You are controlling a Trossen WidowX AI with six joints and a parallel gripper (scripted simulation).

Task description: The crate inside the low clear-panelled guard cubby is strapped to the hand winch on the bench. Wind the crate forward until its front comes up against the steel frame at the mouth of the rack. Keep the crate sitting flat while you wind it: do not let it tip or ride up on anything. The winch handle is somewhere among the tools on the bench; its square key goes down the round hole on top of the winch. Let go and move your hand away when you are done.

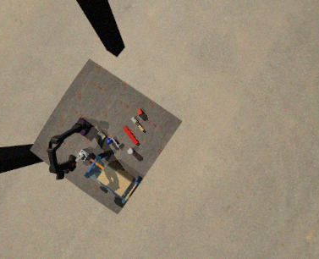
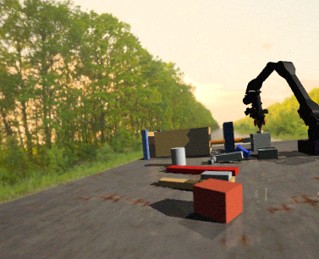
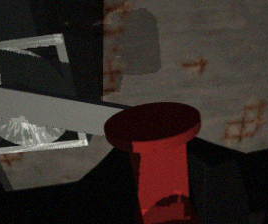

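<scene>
My gripper [image 1: 76, 160] [image 2: 260, 125] [image 3: 149, 136] is shut on the red knob [image 3: 160, 122] of the winch handle. The handle's grey arm [image 3: 50, 107] runs from the knob to the top of the pale winch [image 1: 82, 152] [image 2: 261, 140]; its key is hidden. An orange strap [image 1: 97, 164] [image 2: 236, 140] runs from the winch to the tan crate [image 1: 123, 179] [image 2: 183, 142], which looks flat inside the cubby. A gap shows between the crate's front and the blue steel frame [image 2: 228, 137] at the mouth.
A blue-handled tool [image 1: 109, 140] [image 2: 243, 151] and a grey block [image 2: 267, 153] lie near the winch. A white cylinder [image 1: 130, 151] [image 2: 178, 157], a red bar [image 1: 130, 135] [image 2: 202, 170] and a red block [image 1: 139, 112] [image 2: 215, 199] are farther off, beside smaller pieces.
</scene>
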